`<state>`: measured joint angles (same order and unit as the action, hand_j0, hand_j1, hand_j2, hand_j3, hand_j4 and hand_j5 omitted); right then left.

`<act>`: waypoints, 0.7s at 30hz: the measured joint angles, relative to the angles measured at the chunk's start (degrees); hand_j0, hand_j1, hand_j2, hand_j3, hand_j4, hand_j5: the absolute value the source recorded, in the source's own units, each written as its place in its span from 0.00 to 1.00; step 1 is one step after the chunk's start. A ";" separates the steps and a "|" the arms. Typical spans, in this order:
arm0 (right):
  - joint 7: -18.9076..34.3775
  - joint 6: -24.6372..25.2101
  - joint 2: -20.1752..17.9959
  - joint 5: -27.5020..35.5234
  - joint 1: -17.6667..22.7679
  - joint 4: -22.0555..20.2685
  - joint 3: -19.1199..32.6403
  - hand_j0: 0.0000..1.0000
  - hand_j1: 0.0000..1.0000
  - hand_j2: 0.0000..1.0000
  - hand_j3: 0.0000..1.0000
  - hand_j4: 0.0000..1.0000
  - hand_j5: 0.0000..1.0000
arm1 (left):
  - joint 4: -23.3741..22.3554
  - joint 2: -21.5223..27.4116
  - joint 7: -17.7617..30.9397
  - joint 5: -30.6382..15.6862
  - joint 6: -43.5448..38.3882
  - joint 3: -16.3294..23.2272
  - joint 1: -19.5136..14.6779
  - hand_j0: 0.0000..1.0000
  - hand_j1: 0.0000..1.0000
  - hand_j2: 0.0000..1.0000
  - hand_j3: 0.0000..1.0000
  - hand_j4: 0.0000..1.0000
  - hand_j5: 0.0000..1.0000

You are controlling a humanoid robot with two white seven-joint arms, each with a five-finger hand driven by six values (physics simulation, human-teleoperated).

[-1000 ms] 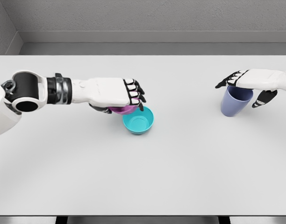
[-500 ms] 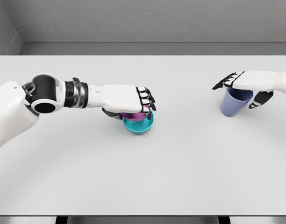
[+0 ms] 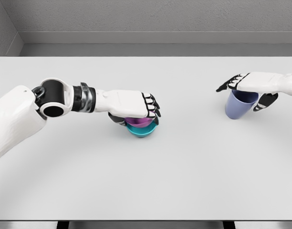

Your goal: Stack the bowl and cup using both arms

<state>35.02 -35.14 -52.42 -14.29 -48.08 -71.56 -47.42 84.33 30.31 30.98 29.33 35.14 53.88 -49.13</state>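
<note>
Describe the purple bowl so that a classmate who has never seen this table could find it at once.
Start at the white table and follow the left hand to its fingertips. Under them, the purple bowl sits nested inside the teal bowl, unlike the blue cup far right.

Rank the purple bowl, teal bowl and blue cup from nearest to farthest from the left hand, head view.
1. Purple bowl, directly under the left hand.
2. Teal bowl, just below, holding the purple one.
3. Blue cup, far right, under the right hand.
</note>
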 measured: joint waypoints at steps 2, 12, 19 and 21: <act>0.00 0.00 0.00 -0.01 0.00 0.00 0.00 1.00 1.00 1.00 1.00 1.00 1.00 | -0.01 0.04 -0.04 -0.10 0.00 0.04 0.00 0.97 0.97 0.97 0.97 0.97 0.97; 0.00 0.00 0.01 -0.07 0.00 -0.03 0.00 1.00 1.00 1.00 1.00 1.00 1.00 | -0.04 0.03 -0.31 -0.32 -0.01 0.04 0.00 1.00 1.00 1.00 1.00 1.00 1.00; 0.00 0.00 0.01 -0.09 0.00 -0.01 0.00 0.99 0.99 0.99 0.99 0.99 0.99 | 0.47 2.33 -0.43 -4.43 -0.04 -0.27 -3.16 1.00 1.00 1.00 1.00 1.00 1.00; 0.00 0.00 0.01 -0.12 0.00 0.00 0.00 0.93 0.93 0.93 0.93 0.93 0.93 | 0.74 5.28 -0.53 -7.19 -0.02 -1.16 -3.69 1.00 1.00 1.00 1.00 1.00 1.00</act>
<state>35.02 -35.14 -52.41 -14.41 -48.08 -71.56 -47.42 85.07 35.59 30.46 22.14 35.12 52.72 -52.82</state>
